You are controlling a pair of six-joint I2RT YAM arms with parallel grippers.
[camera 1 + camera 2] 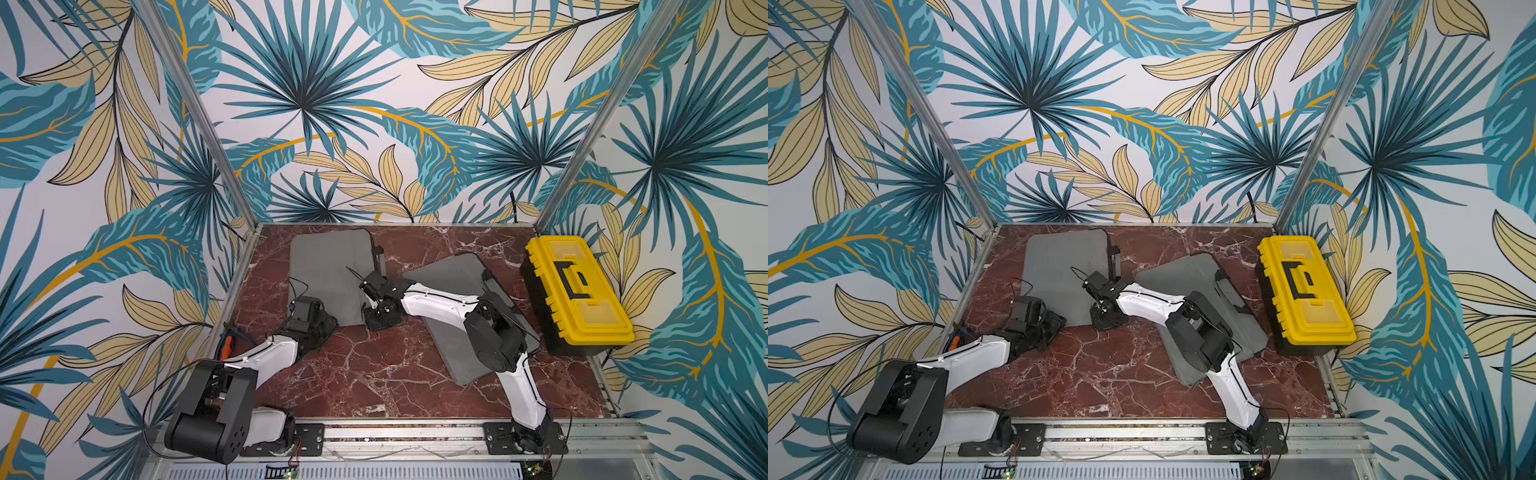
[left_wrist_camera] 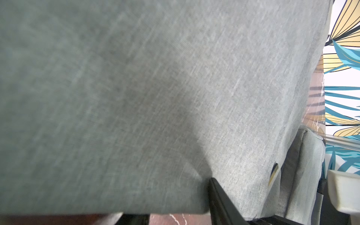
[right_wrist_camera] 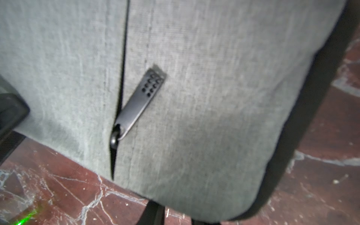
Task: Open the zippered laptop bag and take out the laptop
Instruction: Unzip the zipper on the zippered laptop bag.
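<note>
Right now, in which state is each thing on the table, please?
Rear grey laptop bag, lying flat, both tools at its near edge.
Zipper pull, flat on that bag, not gripped.
Left tool, opening unclear.
Right tool, opening unclear.
Other grey bag, lying flat, no tool on it.
Yellow toolbox, lid shut.

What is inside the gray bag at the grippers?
Of the gray bag only outer fabric and the zipper pull show. Its contents are covered and cannot be told.
</note>
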